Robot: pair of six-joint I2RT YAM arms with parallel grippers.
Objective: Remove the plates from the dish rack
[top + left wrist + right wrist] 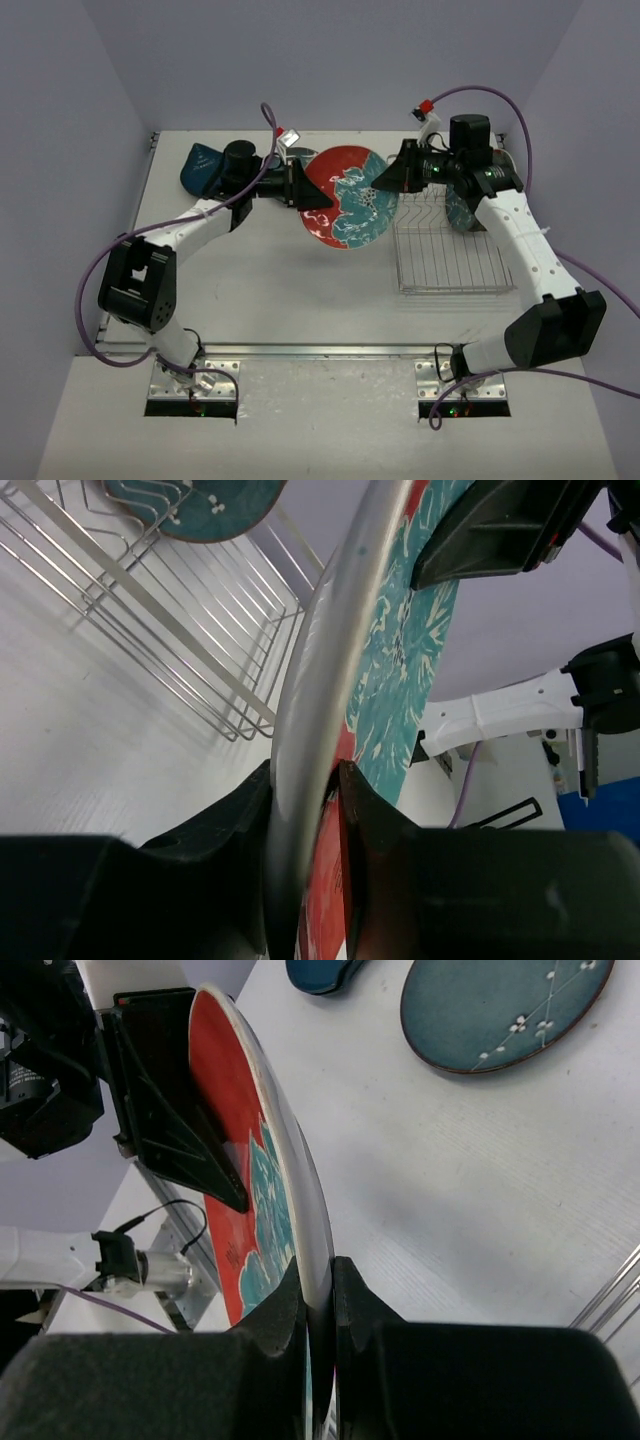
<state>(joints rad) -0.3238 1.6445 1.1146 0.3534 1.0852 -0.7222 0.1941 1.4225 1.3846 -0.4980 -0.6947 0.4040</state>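
Red-rimmed plate (348,205) pinched at both edges
My left gripper (305,780) and my right gripper (318,1278) each clamp its rim, just beside the dish rack (450,265).

The red-rimmed plate (345,200) — teal floral centre — hangs tilted beside the dish rack (450,262). A teal plate (190,505) stands inside.

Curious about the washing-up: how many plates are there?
3: a red-rimmed plate held above the table, a teal plate in the dish rack, a blue-green plate flat on the table. Others may be hidden.
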